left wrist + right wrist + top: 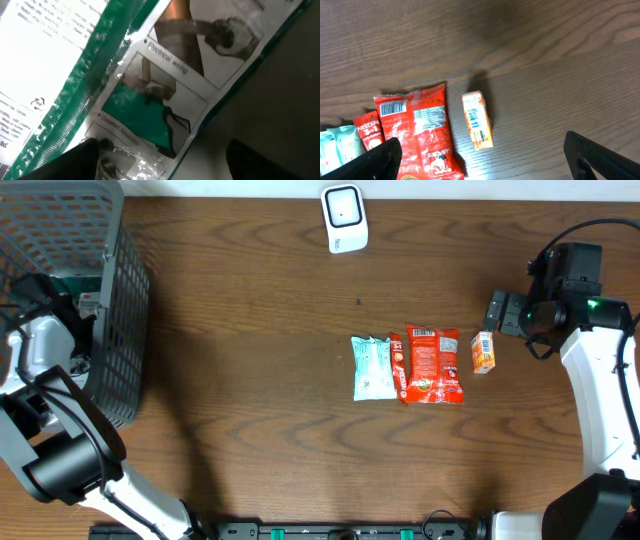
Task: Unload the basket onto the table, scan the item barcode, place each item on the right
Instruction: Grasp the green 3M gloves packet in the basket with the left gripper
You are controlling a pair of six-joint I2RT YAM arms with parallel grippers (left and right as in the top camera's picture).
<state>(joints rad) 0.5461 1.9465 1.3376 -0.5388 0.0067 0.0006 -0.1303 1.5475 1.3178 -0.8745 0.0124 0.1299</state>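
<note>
Since its dark fingers (75, 162) sit in the two bottom corners of the left wrist view, well apart and pinching nothing, we read the left gripper (160, 162) as spread open. Just beyond it lies a green-and-white packet (150, 105), flat and skewed across the frame, its printed pictures facing the camera. In the overhead view this claw hangs inside the grey mesh basket (120, 310) at the upper left, so we judge the packet to be lying where finished items go.

The right gripper (480, 160) also stands wide open with nothing between its tips. It hovers over the right side of the table (250, 330), close to a small orange carton (478, 120) lying on its side. We take the carton as the likeliest next item, since it is nearest the claw and apart from its neighbours.

Left of the carton, a red snack bag (422, 132) shows its barcode at its top edge. A Nescafé sachet (367, 131) and a pale packet (340, 145) lie packed beside it. The white scanner (344, 218) stands at the top centre of the overhead view, well apart from the row, so any item must be carried up to it.
</note>
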